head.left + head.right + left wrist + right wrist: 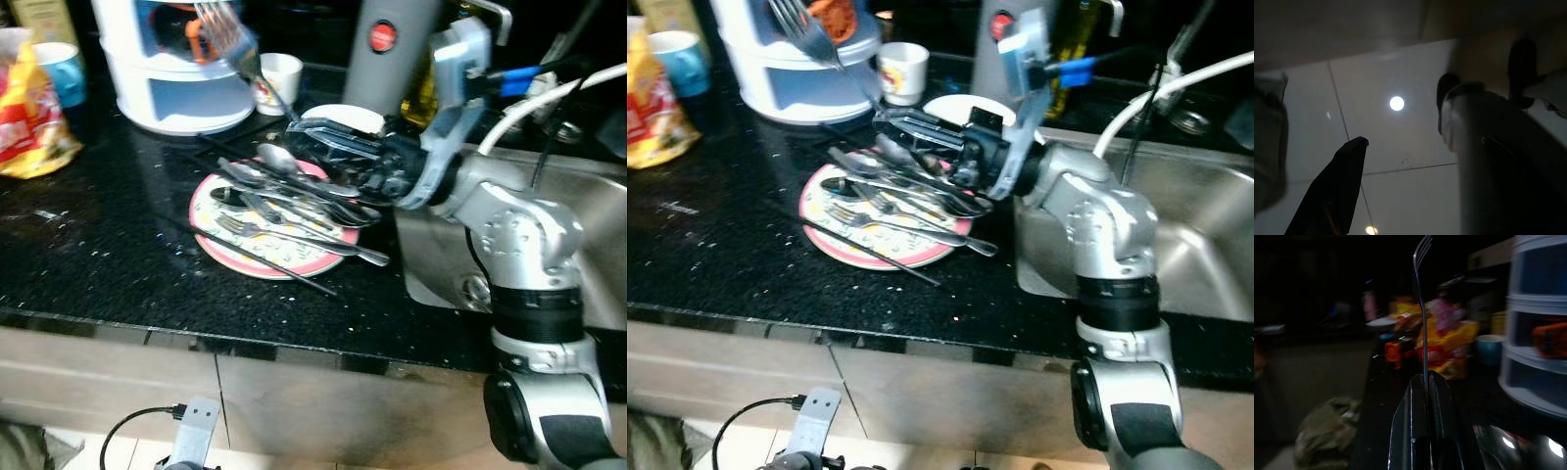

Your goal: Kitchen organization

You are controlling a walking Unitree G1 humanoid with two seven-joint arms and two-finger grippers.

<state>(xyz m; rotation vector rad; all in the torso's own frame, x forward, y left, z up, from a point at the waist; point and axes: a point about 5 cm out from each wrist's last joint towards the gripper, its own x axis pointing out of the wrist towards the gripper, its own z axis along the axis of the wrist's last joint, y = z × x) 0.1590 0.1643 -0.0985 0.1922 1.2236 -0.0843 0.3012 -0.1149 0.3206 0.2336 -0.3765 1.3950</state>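
Clamped together on the thin handle of a steel fork [1422, 308], tines up and leaning toward 11 o'clock: the two black fingers [1442, 431] of the right gripper [323, 137], hovering just above the plate [211, 211]. Held by the handle end, probably to lift it free of the tangle and carry it toward the white tiered rack [176, 93] at 12 o'clock. On the pink-rimmed round plate, a loose heap of shiny spoons and forks [294, 211], crossed over one another, one long dark stick poking off toward 5 o'clock. Underneath, glossy black speckled worktop [88, 255]; steel sink [588, 245] at 3 o'clock. Hanging idle over pale floor tiles, the left gripper [1400, 161], fingers apart.
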